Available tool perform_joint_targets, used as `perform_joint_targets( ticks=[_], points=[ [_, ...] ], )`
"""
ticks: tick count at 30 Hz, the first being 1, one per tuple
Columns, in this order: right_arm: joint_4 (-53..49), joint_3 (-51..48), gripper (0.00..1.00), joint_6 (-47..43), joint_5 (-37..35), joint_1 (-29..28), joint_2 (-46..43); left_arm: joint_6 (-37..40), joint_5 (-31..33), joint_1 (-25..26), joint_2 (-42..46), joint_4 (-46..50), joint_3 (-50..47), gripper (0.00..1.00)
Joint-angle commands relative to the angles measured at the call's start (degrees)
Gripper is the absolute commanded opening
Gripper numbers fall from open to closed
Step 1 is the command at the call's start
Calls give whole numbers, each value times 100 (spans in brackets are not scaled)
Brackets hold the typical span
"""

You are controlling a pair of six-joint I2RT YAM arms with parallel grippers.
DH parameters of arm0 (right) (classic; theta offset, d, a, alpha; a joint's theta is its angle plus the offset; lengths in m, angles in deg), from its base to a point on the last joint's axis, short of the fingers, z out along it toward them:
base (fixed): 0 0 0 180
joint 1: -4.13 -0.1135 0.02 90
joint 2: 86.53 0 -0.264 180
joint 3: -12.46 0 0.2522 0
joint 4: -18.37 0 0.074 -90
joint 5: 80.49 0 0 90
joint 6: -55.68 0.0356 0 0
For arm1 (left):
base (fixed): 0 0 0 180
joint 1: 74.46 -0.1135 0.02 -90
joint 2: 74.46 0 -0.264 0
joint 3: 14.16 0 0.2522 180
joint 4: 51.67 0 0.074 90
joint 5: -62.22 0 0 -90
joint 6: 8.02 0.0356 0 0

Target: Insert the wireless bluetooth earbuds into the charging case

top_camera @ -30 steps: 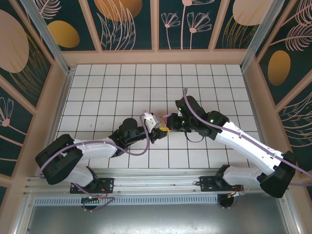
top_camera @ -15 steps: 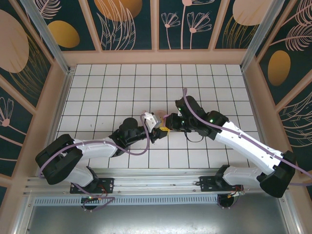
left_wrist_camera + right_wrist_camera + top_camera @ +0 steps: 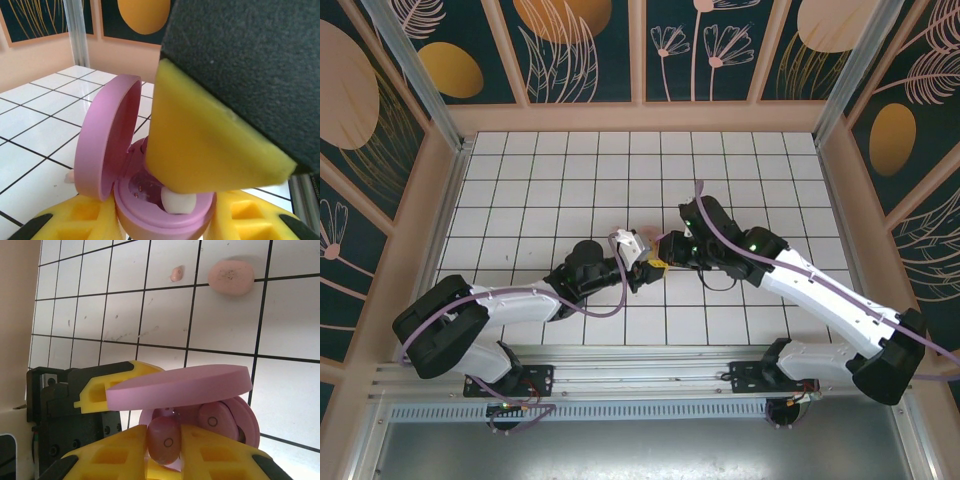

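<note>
My left gripper is shut on the base of the lilac-pink charging case, whose lid stands open. In the top view the case sits between both grippers at mid-table. My right gripper is letting go of a lilac earbud at the case's empty socket under the lid. A second lilac earbud sits in the case beside it. In the left wrist view the right gripper's yellow finger covers the case, and the earbud's pale tip pokes into the base.
A loose pale pink earbud and a closed pale pink oval case lie on the white grid table just beyond the grippers. Wooden walls ring the table.
Almost nothing differs; the right gripper has edged slightly closer onto the case, with the left gripper still holding its thing and the right one opening.
</note>
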Motion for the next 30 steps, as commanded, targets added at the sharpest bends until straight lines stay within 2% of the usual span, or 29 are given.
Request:
perform_joint_targets(
  ticks=[1,14,30],
  points=[
    [66,165,22,-119,-41,-20,125,-16,-97,35,83,-118,176,17],
    [-24,287,28,-111,-31,-23,163,6,-79,38,62,-62,203,17],
    [-289,562,27,-132,-225,-21,-157,95,46,40,211,-7,94,18]
  ],
)
